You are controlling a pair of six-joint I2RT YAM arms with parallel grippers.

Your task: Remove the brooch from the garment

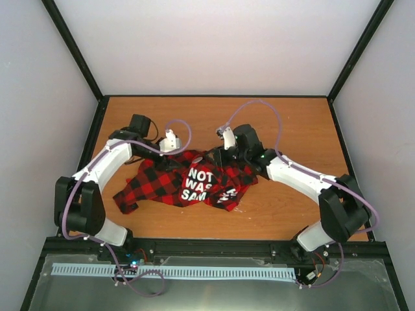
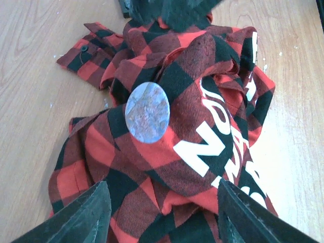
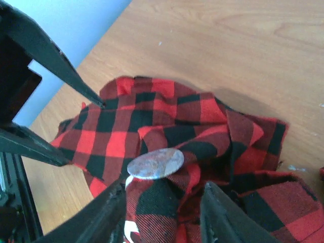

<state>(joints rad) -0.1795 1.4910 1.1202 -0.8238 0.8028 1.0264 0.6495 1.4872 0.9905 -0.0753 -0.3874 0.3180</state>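
1. Top external view. The flannel shirt (image 1: 162,184) lies crumpled on the wooden table (image 1: 292,123), near the front edge and between the two arms. The white block letters "NOT WAS SAM" face up at its middle. Both wrists hang over the shirt's far edge, the left gripper (image 1: 171,161) near the left end of that edge and the right gripper (image 1: 219,157) near the middle. The brooch shows as a small pale oval just above the lettering, but the jaw opening cannot be made out in this view.

2. Left wrist view. The brooch (image 2: 147,112) shows as a flat, mottled grey oval disc. It sits on a raised fold of the shirt, just beside the white lettering. The left gripper's jaws stand wide apart over the cloth, short of the brooch, with nothing clamped between them. A sleeve cuff with a dark button (image 2: 84,48) lies on the table at upper left.

3. Right wrist view. The brooch (image 3: 155,163) is seen at a slant. It lies just beyond the right gripper's fingers (image 3: 109,207), closest to the one on the left of this view. These jaws are parted, with bunched cloth between them, and they do not grip the disc. The left gripper's spread fingers (image 3: 50,53) show at the left edge.
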